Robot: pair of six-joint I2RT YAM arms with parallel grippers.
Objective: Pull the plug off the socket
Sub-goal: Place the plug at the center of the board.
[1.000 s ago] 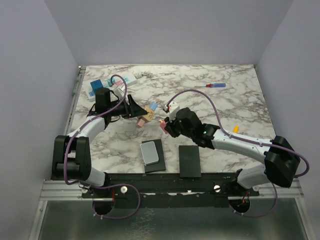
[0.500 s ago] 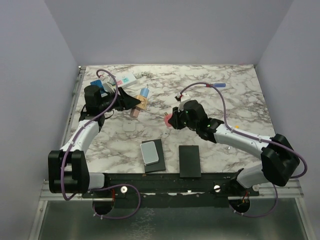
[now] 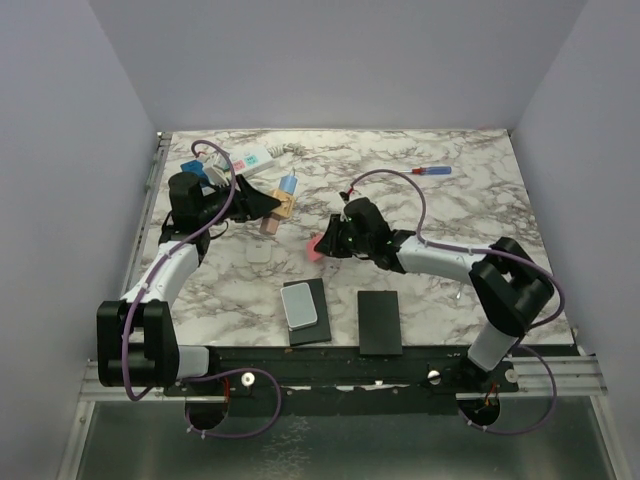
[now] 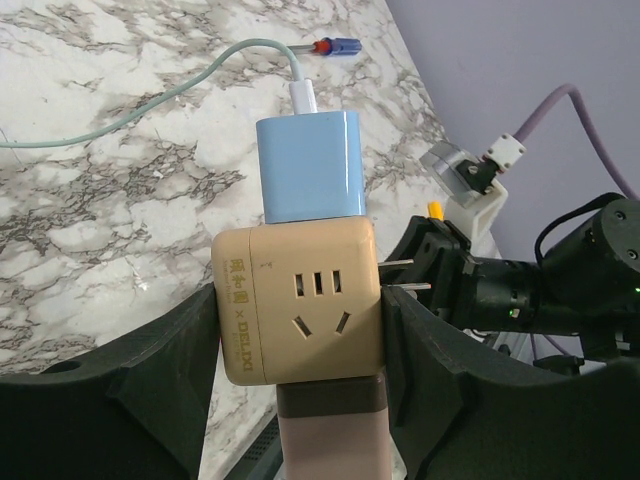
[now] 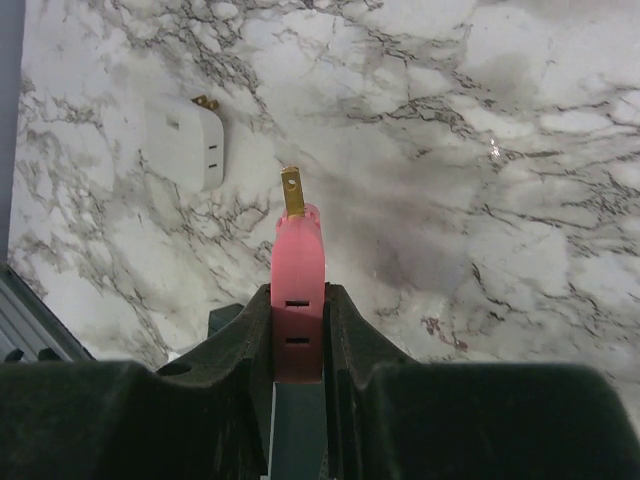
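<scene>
The plug, a pink one, is off the socket and pinched edge-on in the right tool. The fingers press against both its flat sides, and one brass prong sticks out past the tips. The socket turns out to be a tan cube, and it's clamped in the left tool with a finger on each side. A light blue charger is plugged into the face of the cube pointing away from that tool. Its pale cable trails off across the marble worktop.

From overhead the two tools are near each other around the middle but apart. The plug's tool is to the right of the cube's tool, with bare marble between them.

A small white adapter lies flat ahead of the right tool's tips and a bit to the left. A long white power strip lies just beyond the left tool, toward the back-left corner. A screwdriver with a red and blue handle lies well beyond the right tool, near the back.
</scene>
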